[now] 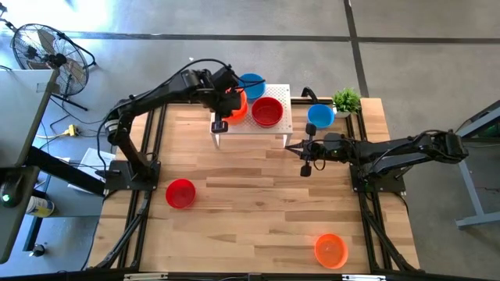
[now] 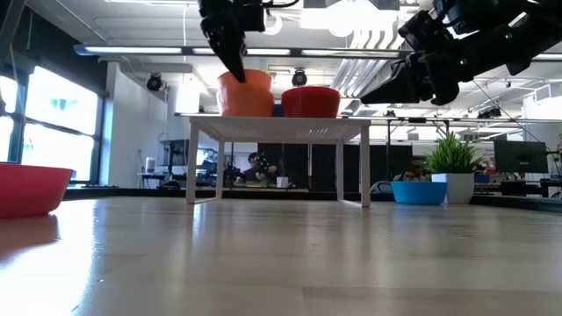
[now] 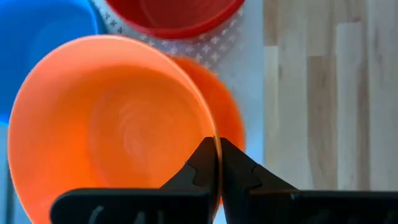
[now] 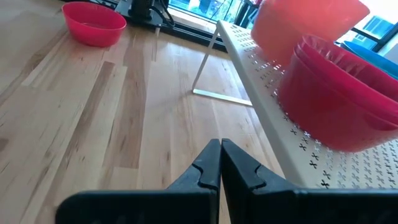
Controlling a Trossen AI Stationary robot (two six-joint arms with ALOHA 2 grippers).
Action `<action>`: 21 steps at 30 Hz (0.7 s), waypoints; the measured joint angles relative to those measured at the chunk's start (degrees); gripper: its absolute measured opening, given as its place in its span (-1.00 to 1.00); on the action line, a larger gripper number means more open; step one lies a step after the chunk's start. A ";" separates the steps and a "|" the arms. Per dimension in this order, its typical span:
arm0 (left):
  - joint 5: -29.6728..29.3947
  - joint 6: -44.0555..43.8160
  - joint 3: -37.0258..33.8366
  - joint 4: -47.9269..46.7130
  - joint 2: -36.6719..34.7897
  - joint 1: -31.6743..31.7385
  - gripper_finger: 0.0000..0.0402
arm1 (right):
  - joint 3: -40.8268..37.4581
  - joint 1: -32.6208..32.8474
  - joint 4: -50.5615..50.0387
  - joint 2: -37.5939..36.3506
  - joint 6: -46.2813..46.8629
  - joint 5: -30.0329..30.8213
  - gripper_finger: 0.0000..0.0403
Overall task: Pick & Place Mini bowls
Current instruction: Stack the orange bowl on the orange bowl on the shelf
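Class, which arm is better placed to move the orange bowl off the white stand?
Left: its gripper is already shut on the orange bowl rim. The right gripper hangs shut beside the white stand, holding nothing.

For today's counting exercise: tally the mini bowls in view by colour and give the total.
Red bowls: 3, two on the white stand, one on the table.
Blue bowls: 2.
Orange bowls: 3, one held by the left tool, one on the white stand, one on the table.
Total: 8.
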 joint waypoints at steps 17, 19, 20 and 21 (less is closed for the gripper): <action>2.95 -2.97 0.00 -0.90 0.00 -0.02 -0.69 | 0.00 0.00 0.00 0.00 -0.01 0.00 -1.00; 2.53 -3.05 0.00 -0.88 0.00 -0.02 -0.60 | 0.00 0.00 0.00 0.00 -0.02 0.02 -1.00; 1.97 -3.06 0.00 -0.90 0.00 -0.02 -0.56 | 0.00 0.00 0.00 0.00 -0.01 0.02 -1.00; 1.64 -3.08 0.00 -0.90 0.00 -0.02 -0.53 | 0.00 0.00 0.00 0.00 -0.01 0.01 -1.00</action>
